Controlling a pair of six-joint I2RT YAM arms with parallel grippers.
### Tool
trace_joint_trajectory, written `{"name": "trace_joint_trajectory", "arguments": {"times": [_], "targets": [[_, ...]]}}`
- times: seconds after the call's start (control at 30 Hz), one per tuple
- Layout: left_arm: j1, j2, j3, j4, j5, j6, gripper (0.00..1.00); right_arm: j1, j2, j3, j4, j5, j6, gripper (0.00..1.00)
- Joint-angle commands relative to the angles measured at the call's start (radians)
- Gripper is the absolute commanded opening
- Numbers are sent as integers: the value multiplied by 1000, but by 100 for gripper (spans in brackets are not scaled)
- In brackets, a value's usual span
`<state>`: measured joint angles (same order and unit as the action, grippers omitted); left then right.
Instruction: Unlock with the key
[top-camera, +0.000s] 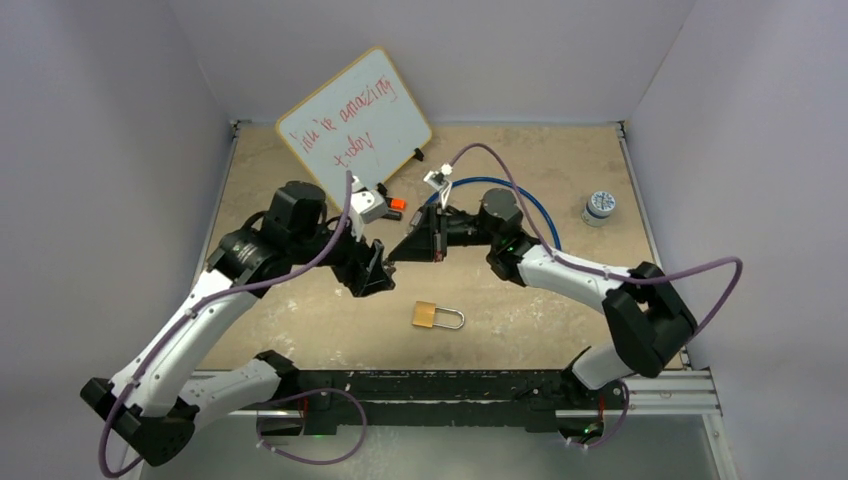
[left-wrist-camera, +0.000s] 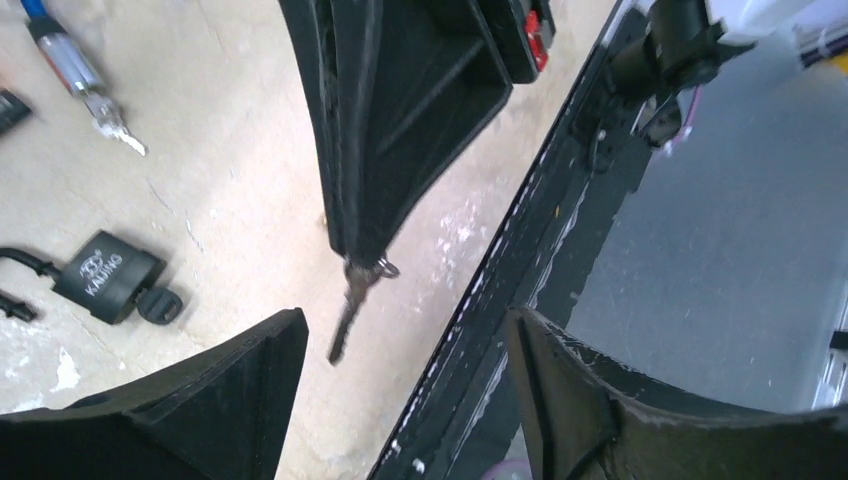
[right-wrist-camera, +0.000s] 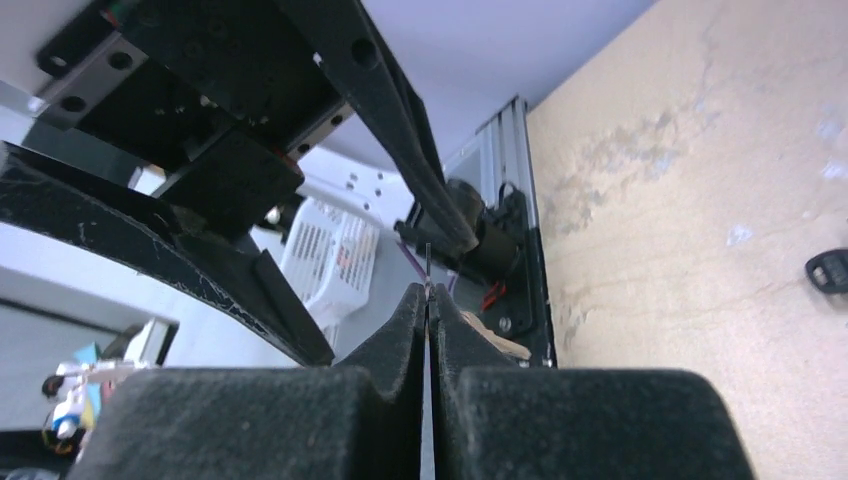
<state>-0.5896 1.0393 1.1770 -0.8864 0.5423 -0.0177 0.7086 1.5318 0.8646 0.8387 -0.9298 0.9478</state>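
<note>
Left gripper (left-wrist-camera: 400, 320) wide, empty; right gripper (left-wrist-camera: 352, 248) pinches the key (left-wrist-camera: 345, 310) aloft. We judge pickup done; inserting, turning remain, padlock (top-camera: 437, 316) apart on bench (top-camera: 300, 300).

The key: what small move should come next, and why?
Probably the left gripper should move in and close on the key: its jaws stand open and do not touch it, while the right gripper is shut on the key's head. The padlock lies ungripped on the table.

Open table (top-camera: 560, 330) around padlock (top-camera: 437, 316); whiteboard (top-camera: 355, 125) blocks rear-left; jar (top-camera: 599, 208) rear-right.
</note>
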Motion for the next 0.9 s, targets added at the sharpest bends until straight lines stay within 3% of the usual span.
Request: {"name": "trace_joint_trajectory", "arguments": {"times": [0.0, 0.2, 0.33, 0.43, 0.63, 0.87], "targets": [[1, -85, 36, 186, 10, -131, 76, -32, -110, 2, 106, 122, 66, 0], [1, -185, -20, 551, -165, -506, 77, -44, -241, -9, 83, 293, 80, 0], [1, -247, -149, 844, -316, -826, 77, -45, -295, 17, 78, 353, 92, 0], [1, -251, -238, 1034, -347, -1008, 76, -44, -321, 31, 84, 404, 107, 0], [1, -150, -201, 1104, -276, -1089, 67, -43, -327, 57, 126, 450, 160, 0], [1, -124, -212, 1154, -254, -1124, 41, -44, -327, 69, 131, 457, 187, 0]]}}
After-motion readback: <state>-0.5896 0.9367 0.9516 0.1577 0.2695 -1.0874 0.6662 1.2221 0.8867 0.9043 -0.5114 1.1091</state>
